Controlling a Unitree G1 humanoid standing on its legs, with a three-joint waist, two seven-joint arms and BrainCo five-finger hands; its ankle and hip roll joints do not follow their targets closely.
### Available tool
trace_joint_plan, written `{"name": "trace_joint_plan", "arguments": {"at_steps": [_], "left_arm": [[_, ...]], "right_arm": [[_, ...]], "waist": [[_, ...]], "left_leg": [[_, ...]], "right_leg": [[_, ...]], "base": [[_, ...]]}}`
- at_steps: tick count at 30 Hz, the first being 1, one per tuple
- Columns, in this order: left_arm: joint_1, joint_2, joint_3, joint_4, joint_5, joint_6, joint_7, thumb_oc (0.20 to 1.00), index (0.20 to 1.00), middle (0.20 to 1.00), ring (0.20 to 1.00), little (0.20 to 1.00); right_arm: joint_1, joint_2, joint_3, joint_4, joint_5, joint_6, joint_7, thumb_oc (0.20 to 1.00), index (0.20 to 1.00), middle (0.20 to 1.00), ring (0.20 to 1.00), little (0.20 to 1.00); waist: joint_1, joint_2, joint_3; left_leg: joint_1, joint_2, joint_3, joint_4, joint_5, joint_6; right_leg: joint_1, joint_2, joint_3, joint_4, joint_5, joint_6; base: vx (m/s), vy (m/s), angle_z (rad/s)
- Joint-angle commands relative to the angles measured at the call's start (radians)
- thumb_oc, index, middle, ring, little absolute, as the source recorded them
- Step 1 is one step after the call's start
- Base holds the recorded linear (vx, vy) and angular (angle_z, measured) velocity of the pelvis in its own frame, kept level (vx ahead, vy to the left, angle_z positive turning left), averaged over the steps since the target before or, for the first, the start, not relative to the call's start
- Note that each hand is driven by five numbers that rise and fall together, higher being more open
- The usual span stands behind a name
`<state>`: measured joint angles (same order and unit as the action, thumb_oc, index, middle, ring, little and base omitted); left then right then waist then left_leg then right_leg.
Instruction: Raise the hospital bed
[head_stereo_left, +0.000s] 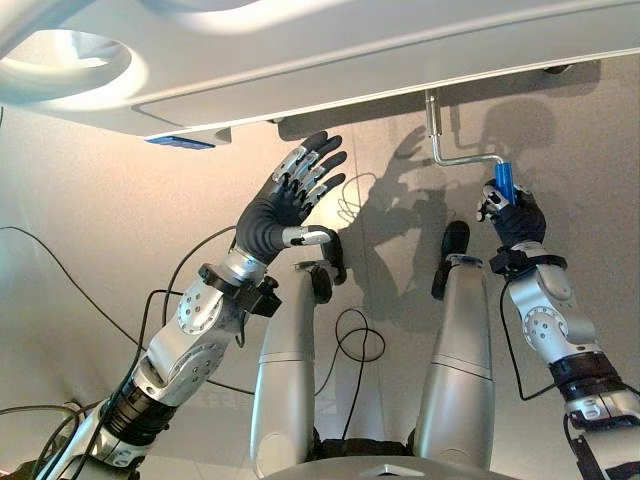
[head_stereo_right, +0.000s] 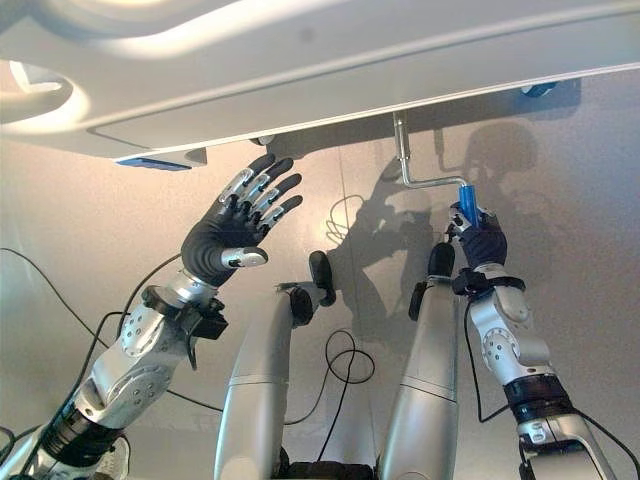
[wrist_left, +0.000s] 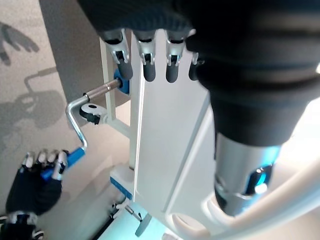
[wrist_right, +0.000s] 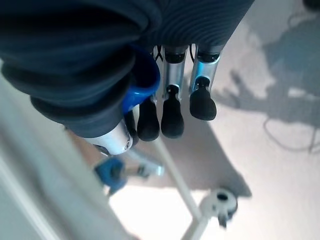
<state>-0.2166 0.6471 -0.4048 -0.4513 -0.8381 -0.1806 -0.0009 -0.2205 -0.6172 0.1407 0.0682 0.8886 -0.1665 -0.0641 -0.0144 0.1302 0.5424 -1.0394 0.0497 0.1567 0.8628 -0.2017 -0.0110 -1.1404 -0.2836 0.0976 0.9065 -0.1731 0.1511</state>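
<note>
Around the blue grip (head_stereo_left: 504, 181) of the crank handle (head_stereo_left: 462, 158) the right hand (head_stereo_left: 512, 216) has its fingers (wrist_left: 44, 158) curled, holding it. One crank shows: a bent silver rod hanging from the underside of the white hospital bed (head_stereo_left: 330, 60), just below its edge, over the pale beige floor (head_stereo_left: 90, 220). Left wrist view adds the rod's blue collar (wrist_left: 121, 85) at the frame and one small caster (wrist_left: 91, 112). Left hand (head_stereo_left: 285, 205) is raised near the bed's underside, fingers spread, holding nothing.

pale beige floor (head_stereo_left: 90, 190), perhaps carpet, brightly lit and crossed by sharp shadows
</note>
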Motion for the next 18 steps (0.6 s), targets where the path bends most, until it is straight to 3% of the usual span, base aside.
{"name": "trace_joint_plan", "arguments": {"at_steps": [1, 8, 9, 18], "left_arm": [[0.013, 0.028, 0.06, -0.069, 0.042, -0.026, 0.007, 1.0, 1.0, 1.0, 1.0, 1.0], [-0.014, 0.062, 0.04, -0.07, 0.056, -0.033, 0.01, 1.0, 1.0, 1.0, 1.0, 1.0], [-0.03, 0.067, 0.029, -0.067, 0.049, -0.04, 0.01, 1.0, 1.0, 1.0, 1.0, 1.0], [-0.066, 0.048, -0.007, -0.035, 0.062, -0.051, 0.035, 1.0, 1.0, 1.0, 1.0, 1.0]], "right_arm": [[-0.055, -0.064, 0.018, -0.216, 0.038, -0.088, 0.077, 0.2, 0.2, 0.2, 0.2, 0.2], [-0.144, -0.108, 0.203, -0.356, 0.07, -0.035, 0.141, 0.2, 0.2, 0.2, 0.2, 0.2], [-0.191, -0.103, 0.274, -0.358, 0.076, -0.022, 0.146, 0.2, 0.2, 0.2, 0.2, 0.2], [-0.353, -0.025, 0.449, -0.333, 0.075, 0.015, 0.143, 0.2, 0.2, 0.2, 0.2, 0.2]], "waist": [[-0.034, -0.042, -0.022], [-0.014, -0.064, -0.022], [-0.005, -0.067, -0.022], [0.029, -0.055, -0.022]], "left_leg": [[0.055, 0.01, -0.042, -0.214, 0.204, -0.064], [0.093, 0.013, -0.056, -0.259, 0.206, -0.058], [0.103, 0.009, -0.063, -0.265, 0.204, -0.054], [0.11, -0.004, -0.077, -0.261, 0.196, -0.045]], "right_leg": [[0.059, 0.014, -0.076, -0.083, 0.122, -0.031], [0.112, 0.014, -0.102, -0.134, 0.118, -0.032], [0.124, 0.014, -0.109, -0.141, 0.116, -0.033], [0.152, 0.009, -0.126, -0.151, 0.109, -0.034]], "base": [[0.0, 0.0, 0.0], [-0.04, -0.007, 0.02], [-0.04, -0.004, 0.02], [0.0, 0.016, 0.02]]}}
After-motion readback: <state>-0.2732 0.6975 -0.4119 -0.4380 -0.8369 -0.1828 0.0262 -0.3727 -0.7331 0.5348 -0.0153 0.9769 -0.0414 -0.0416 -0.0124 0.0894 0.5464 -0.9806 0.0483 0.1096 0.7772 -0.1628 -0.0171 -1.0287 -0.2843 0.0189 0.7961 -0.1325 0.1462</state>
